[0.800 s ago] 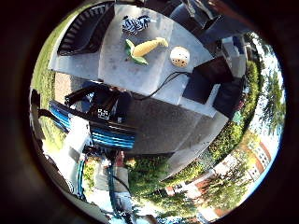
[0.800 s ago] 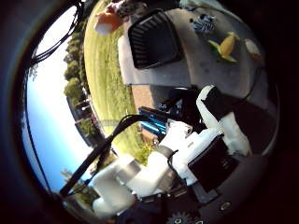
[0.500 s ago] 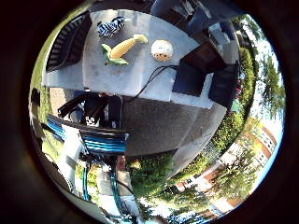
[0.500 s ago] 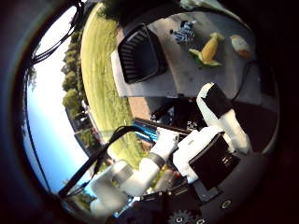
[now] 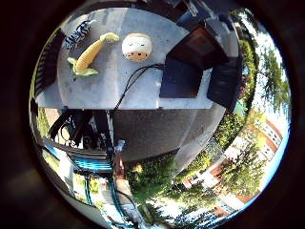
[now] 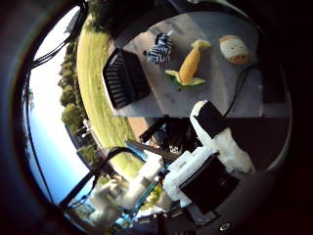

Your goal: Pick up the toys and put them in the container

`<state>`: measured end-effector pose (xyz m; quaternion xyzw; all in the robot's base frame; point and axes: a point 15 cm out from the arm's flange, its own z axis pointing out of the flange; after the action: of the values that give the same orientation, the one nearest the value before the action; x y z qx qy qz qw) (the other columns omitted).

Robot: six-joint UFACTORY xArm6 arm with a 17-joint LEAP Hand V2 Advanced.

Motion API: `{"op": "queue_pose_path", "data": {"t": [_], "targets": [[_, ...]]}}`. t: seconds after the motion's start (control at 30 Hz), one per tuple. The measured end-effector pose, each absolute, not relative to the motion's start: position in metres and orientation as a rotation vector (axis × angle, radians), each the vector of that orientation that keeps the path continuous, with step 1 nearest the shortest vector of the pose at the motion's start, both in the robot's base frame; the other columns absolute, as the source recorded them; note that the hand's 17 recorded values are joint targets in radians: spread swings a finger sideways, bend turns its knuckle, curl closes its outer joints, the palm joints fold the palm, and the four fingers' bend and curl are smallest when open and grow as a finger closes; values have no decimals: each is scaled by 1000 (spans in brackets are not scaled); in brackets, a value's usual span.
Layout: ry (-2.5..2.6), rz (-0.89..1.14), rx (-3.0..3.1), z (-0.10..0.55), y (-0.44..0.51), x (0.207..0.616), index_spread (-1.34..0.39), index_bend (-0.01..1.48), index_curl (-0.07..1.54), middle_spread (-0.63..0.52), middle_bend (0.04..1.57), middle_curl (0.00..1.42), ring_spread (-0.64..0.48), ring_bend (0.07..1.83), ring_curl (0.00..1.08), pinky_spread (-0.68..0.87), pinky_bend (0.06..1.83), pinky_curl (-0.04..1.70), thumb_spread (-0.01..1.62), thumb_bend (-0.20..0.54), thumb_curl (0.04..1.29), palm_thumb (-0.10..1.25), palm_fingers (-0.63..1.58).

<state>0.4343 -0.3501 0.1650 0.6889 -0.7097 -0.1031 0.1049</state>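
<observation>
Three toys lie in a row on a grey table point(image 6: 215, 95), far from the palm. A striped zebra point(image 6: 160, 48) lies nearest a black slatted container point(image 6: 124, 81) at the table's end. Beside the zebra is a yellow corn cob with green leaves point(image 6: 190, 66), then a round cream plush point(image 6: 234, 49). My hand point(image 6: 205, 156) hangs well above and away from the table. Its white and black fingers are relaxed and hold nothing.
A dark open laptop point(image 5: 183, 76) lies on the table past the cream plush, with dark chairs point(image 5: 224, 71) beyond it. A teal and black frame point(image 5: 90, 162) stands beside the table on paving. Lawn point(image 6: 90, 98) borders the container end.
The whole picture has shifted, so the camera has turned and drawn slightly nearer to the table. The toys and the container lie where they were. The fingers keep the same pose.
</observation>
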Motion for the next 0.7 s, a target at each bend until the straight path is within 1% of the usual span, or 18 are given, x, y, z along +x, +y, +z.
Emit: {"op": "queue_pose_path", "data": {"t": [0.1, 0.17, 0.3, 0.4, 0.5, 0.7], "targets": [[-2077, -214, 2018, 128, -372, 447, -103, 129, 290, 86, 177, 306, 282, 287, 346, 429, 369, 300, 1171, -32, 383, 637, 133], [-2086, -193, 2004, 102, -383, 450, -94, 131, 276, 88, 174, 309, 281, 299, 348, 434, 401, 307, 1157, -34, 378, 623, 126], [-2109, -75, 2027, 59, -400, 470, -82, 136, 257, 92, 173, 310, 284, 332, 350, 436, 452, 315, 1139, -36, 368, 599, 142], [-2075, -34, 2026, 20, -411, 472, -78, 150, 254, 91, 176, 314, 286, 352, 352, 440, 472, 315, 1125, -39, 357, 573, 162], [-2039, 47, 2033, -2, -423, 478, -67, 160, 252, 90, 180, 318, 293, 368, 350, 448, 488, 311, 1112, -44, 340, 520, 189], [-1975, 161, 2035, -38, -435, 486, -45, 160, 251, 95, 176, 322, 306, 391, 347, 460, 516, 306, 1099, -32, 328, 502, 224]]}}
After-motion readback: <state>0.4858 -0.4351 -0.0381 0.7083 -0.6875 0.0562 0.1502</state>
